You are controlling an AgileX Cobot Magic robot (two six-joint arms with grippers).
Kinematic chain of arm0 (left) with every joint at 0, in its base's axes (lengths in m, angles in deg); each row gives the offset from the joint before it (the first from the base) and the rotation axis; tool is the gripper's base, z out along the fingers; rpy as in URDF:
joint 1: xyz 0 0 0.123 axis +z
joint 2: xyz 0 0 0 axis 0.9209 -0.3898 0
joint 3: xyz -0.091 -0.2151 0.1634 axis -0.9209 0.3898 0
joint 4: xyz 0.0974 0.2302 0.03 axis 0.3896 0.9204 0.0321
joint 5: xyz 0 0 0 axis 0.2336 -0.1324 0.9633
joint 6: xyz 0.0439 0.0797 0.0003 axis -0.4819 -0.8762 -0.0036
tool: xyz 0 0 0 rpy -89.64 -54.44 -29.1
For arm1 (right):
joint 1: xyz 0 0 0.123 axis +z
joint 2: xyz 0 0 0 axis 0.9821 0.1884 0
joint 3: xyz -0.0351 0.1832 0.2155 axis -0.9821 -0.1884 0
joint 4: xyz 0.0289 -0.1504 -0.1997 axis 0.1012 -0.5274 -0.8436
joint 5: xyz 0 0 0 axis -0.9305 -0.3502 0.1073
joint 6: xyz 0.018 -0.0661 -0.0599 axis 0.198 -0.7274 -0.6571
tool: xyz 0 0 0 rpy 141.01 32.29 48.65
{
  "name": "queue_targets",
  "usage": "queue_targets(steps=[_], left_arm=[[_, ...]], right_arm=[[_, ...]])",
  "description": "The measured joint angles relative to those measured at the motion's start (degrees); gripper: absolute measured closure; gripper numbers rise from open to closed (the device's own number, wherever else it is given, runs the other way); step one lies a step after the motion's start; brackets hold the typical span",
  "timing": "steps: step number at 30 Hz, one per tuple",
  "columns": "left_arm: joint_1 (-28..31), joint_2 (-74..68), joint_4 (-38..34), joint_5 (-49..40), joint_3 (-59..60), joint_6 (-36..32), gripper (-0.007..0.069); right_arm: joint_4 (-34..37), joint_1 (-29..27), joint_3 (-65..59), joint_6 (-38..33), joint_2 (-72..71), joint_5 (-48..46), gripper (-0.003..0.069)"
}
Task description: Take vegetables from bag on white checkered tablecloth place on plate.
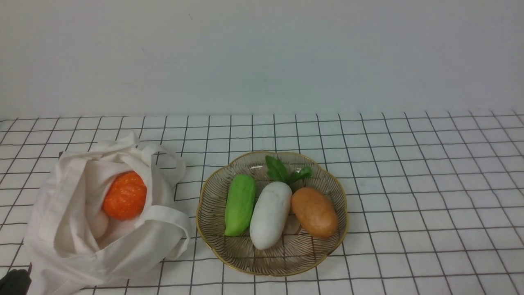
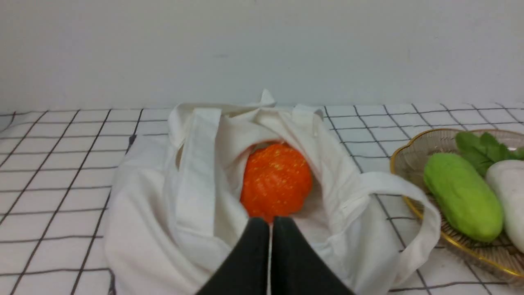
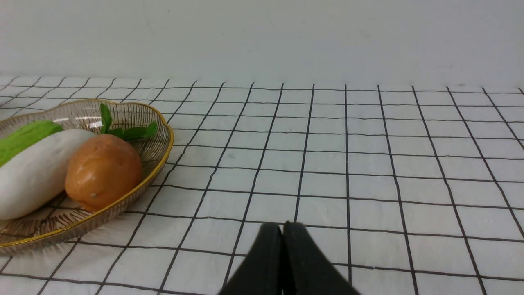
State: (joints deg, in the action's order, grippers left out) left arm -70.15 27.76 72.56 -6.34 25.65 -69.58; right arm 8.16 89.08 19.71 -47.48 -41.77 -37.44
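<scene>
Resting on one plate (image 1: pixel 213 229), three vegetables: cucumber (image 1: pixel 240 205), radish (image 1: pixel 270 215), potato (image 1: pixel 314 212), one pumpkin (image 1: pixel 125 196) inside one bag (image 1: pixel 65 229), left end effector (image 2: pixel 270 225) and right end effector (image 3: pixel 282 231) both closed, empty

we see v little of the robot. bottom centre of the left wrist view: left gripper (image 2: pixel 270 223), two matte black fingers (image 2: pixel 254 254), smooth, tapering to rounded tips. same in the right wrist view, bottom centre: right gripper (image 3: pixel 282 228), black, plain. no cables, screws or markings visible. front view, bottom-left corner: a dark rounded bit (image 1: pixel 14 282), prob part of the left arm.
</scene>
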Motion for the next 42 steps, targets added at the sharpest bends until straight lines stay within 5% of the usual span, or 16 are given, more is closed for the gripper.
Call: queue_targets(steps=[11, 42], left_arm=[[0.5, 0.0, 2.0, -8.8, 0.0, 0.0, 0.0632], [0.5, 0.0, 2.0, -9.1, 0.0, 0.0, 0.0632]], right_arm=[[0.0, 0.0, 0.0, 0.2, 0.0, 0.0, 0.0673], [0.1, 0.0, 0.0, 0.2, 0.0, 0.0, 0.0673]])
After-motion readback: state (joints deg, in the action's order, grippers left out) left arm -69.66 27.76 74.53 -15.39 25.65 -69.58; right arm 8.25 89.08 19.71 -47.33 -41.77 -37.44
